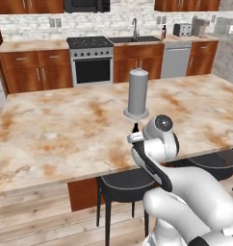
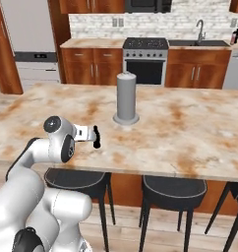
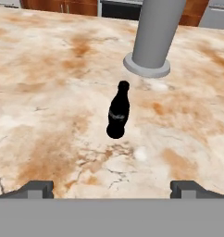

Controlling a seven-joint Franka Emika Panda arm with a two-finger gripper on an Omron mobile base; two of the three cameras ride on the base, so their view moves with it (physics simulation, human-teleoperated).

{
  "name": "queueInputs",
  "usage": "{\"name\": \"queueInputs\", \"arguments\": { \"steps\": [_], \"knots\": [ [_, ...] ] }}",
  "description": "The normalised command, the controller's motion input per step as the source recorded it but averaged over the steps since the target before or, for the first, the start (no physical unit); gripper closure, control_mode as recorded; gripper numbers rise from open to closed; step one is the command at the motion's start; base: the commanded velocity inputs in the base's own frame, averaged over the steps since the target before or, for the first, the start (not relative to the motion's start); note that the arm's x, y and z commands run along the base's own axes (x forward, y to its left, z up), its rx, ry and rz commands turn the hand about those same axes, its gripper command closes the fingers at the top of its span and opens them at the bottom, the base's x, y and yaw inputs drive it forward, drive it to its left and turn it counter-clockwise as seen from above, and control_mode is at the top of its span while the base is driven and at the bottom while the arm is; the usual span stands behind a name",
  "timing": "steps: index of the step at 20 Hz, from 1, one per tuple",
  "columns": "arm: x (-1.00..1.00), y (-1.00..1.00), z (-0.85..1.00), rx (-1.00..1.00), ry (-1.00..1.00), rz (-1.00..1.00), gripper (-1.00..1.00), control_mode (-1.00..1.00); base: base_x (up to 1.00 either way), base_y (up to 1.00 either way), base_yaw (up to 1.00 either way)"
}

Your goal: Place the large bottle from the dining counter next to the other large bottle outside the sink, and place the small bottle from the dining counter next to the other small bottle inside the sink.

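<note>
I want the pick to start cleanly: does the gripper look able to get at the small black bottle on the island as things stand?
Probably yes. The small bottle stands upright on the dining counter, straight ahead of the open gripper, with bare marble between them. The grey cylinder stands behind it, apart.

Both base views look forward, down over surface; hand view sits close above it, sharing grey cylinder.

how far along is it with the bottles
The large bottle looks done. The small bottle stands upright on the dining counter, near the grey cylinder. In hand: the open gripper faces that bottle, apart from it. Left: carrying it to the sink. The other large bottle stands beside the sink, with a second bottle next to it.
</note>
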Motion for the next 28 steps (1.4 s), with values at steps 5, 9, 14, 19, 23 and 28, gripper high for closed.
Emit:
{"name": "queueInputs", "arguments": {
  "steps": [5,9,14,19,23,28],
  "knots": [
    [0.0,0.0,0.0,0.0,0.0,0.0,-1.0,1.0,0.34,0.0,-0.03],
    [0.0,0.0,0.0,0.0,0.0,0.0,-1.0,1.0,0.25,0.0,-0.02],
    [0.0,0.0,0.0,0.0,0.0,0.0,-1.0,1.0,0.14,0.0,0.0],
    [0.0,0.0,0.0,0.0,0.0,0.0,-1.0,1.0,0.07,0.0,0.0],
    [0.0,0.0,0.0,0.0,0.0,0.0,-1.0,1.0,0.06,0.0,0.0],
    [0.0,0.0,-0.01,0.01,0.0,0.0,-1.0,-1.0,0.01,0.0,0.0]
  ]
}}
